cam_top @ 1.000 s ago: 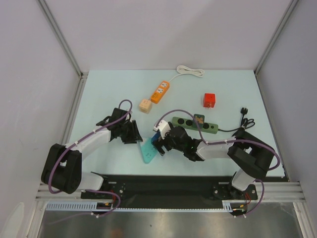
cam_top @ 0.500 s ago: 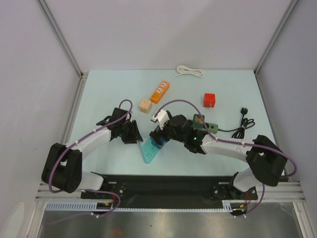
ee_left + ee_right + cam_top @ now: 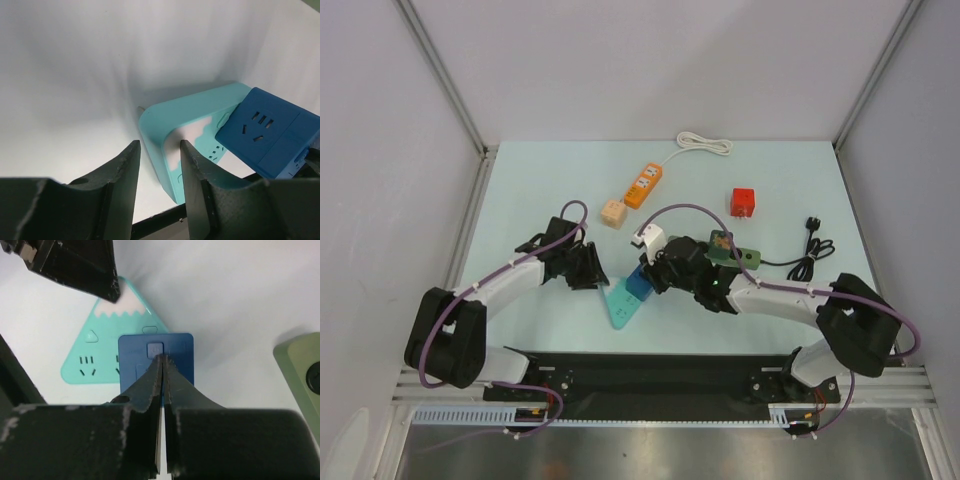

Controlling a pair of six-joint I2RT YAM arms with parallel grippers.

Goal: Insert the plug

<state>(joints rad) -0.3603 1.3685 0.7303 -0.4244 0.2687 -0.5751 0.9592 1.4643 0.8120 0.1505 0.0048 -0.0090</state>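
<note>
A teal triangular socket (image 3: 618, 308) stands tilted on the table in front of the arms. A blue cube plug (image 3: 640, 285) sits on its right side, its own socket face up. My left gripper (image 3: 595, 270) straddles the socket's peak (image 3: 165, 125), one finger on each side, and grips it. My right gripper (image 3: 163, 357) is shut, and its joined tips are at the button side of the blue plug (image 3: 177, 365) with nothing between them. The left wrist view shows the blue plug (image 3: 265, 132) tilted over the teal face.
A green power strip (image 3: 745, 258) lies just behind my right arm, its end (image 3: 300, 370) close to the plug. Further back are an orange power strip (image 3: 643, 185), a wooden cube (image 3: 612, 213), a red cube (image 3: 743, 202), a white cable (image 3: 705, 143) and a black cable (image 3: 812, 245).
My right gripper went from wide open around the blue plug to fully shut, with its tips now at the plug's button side. The left gripper has stayed on the teal socket.
</note>
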